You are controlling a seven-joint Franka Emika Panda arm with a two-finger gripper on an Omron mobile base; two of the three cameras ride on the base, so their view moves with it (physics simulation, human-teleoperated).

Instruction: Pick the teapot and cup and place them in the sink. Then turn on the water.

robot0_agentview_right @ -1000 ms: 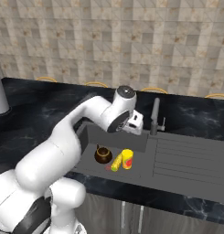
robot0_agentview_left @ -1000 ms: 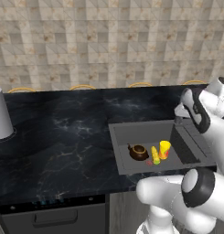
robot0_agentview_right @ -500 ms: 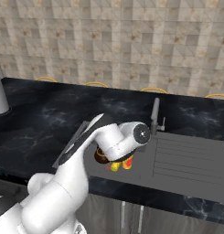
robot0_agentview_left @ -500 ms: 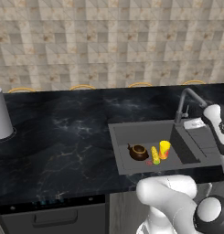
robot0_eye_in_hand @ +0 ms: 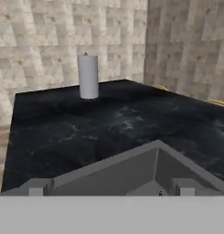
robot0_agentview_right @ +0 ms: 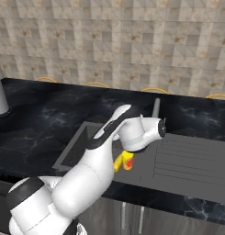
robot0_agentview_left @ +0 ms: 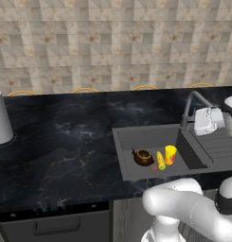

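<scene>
Down in the sink point(robot0_agentview_left: 136, 137) we saw the teapot point(robot0_agentview_left: 143, 157) and cup point(robot0_agentview_left: 170, 154) already placed; no water ran. Our gripper point(robot0_agentview_left: 208, 120) sat beside the tap point(robot0_agentview_left: 191, 105), fingers perhaps closed, we couldn't tell.

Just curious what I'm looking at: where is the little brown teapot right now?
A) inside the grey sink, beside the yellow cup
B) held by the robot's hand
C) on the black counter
A: the teapot sits in the sink near the cup.
</scene>
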